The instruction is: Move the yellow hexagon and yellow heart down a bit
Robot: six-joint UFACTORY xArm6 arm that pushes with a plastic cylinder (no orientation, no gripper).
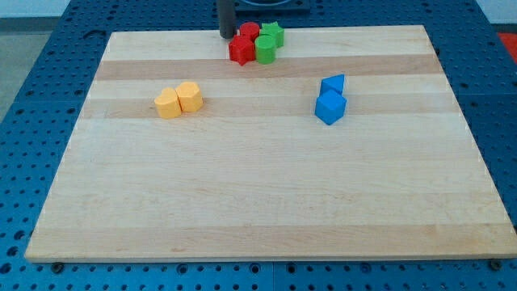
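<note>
The yellow hexagon (190,96) and the yellow heart (168,103) lie side by side and touching on the left part of the wooden board (258,202); which of the two is which shape is hard to make out. My tip (227,35) is at the view's top, near the board's far edge, just left of the red and green blocks. It is well above and to the right of the yellow pair, not touching them.
A cluster at the view's top centre holds two red blocks (241,49) (250,32), a green star (272,34) and a green cylinder (265,49). Two blue blocks (332,84) (329,107) sit touching at centre right. A blue pegboard surrounds the board.
</note>
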